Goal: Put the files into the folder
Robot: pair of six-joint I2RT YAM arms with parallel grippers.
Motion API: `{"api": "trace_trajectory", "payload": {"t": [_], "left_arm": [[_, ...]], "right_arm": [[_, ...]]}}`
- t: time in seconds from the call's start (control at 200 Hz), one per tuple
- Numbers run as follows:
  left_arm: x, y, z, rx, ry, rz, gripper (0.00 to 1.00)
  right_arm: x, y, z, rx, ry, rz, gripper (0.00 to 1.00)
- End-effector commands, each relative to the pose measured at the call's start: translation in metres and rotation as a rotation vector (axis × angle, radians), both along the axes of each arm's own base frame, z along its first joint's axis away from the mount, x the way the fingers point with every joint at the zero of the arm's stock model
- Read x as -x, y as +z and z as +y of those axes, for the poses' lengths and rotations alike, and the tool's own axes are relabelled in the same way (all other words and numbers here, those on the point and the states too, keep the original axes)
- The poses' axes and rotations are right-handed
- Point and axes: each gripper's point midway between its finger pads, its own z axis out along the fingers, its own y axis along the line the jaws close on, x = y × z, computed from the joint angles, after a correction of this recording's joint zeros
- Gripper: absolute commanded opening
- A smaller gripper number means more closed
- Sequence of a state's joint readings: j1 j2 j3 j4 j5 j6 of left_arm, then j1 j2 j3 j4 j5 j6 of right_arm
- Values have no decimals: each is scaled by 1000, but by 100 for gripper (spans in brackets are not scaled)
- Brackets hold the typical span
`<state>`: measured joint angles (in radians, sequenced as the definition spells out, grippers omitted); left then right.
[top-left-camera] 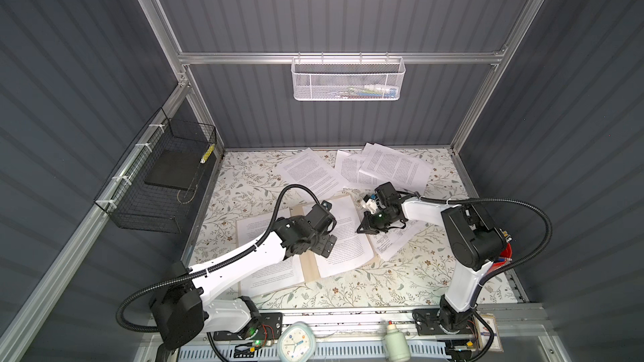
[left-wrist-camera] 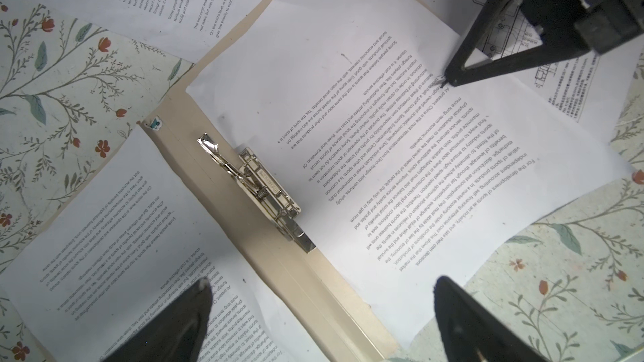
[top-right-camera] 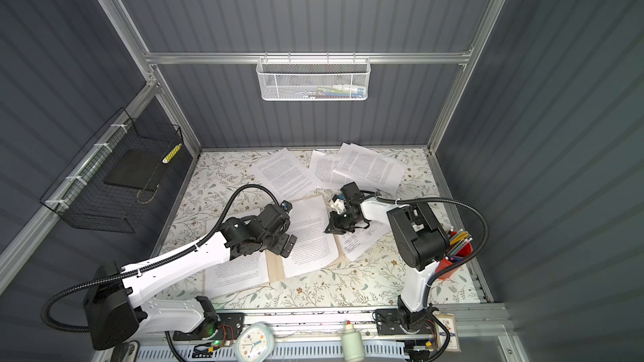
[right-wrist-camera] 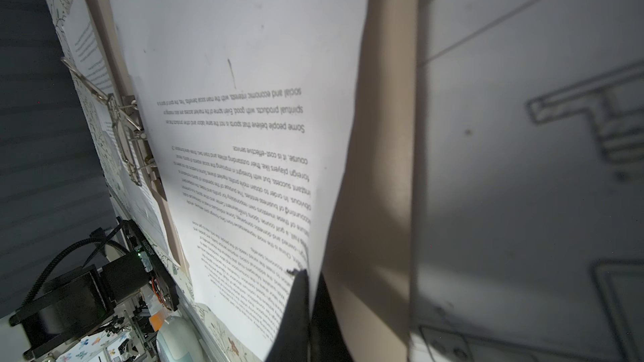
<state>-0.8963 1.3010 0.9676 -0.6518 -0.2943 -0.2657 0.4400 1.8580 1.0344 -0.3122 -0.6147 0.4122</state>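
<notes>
Open folder (top-left-camera: 311,269) carries 2 sheets (top-left-camera: 343,248), one on each side of its clip (left-wrist-camera: 258,186), the right one's edge pinched by the closed right gripper (top-left-camera: 358,230); left gripper (left-wrist-camera: 322,283) hovers above, spread wide.

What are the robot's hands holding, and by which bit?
The right gripper pinches a printed sheet on the open folder by its edge farthest from the clip. The left gripper is open, holding nothing.

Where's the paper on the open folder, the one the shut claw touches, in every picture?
In a top view: the page lies just right of centre, between the arms.
In a top view: the page lies near centre, between the arms.
Left wrist: the page fills the middle.
Right wrist: the page fills the middle and left.
Landmark: the right gripper pinching the page's edge, in all four.
</notes>
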Motion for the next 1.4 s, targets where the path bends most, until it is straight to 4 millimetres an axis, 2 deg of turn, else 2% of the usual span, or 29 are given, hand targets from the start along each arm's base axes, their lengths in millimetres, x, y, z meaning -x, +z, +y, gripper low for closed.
{"api": "trace_trajectory", "payload": {"t": [0.0,0.495,0.93,1.166,1.396], "left_arm": [[0,-1,1,-8,7,17,100],[-1,-2,0,-7,2,26,100],[-1,-2,0,-7,-2,29,100],[-1,-2,1,-8,-1,31,100],[0,-2,1,-5,0,32,100]], "right_arm": [[-6,7,5,-21,-4,-3,0],[-4,7,8,-49,-15,13,2],[-2,2,3,-42,-37,29,1],[0,5,8,-56,-28,33,6],[4,4,10,-57,-25,39,16]]}}
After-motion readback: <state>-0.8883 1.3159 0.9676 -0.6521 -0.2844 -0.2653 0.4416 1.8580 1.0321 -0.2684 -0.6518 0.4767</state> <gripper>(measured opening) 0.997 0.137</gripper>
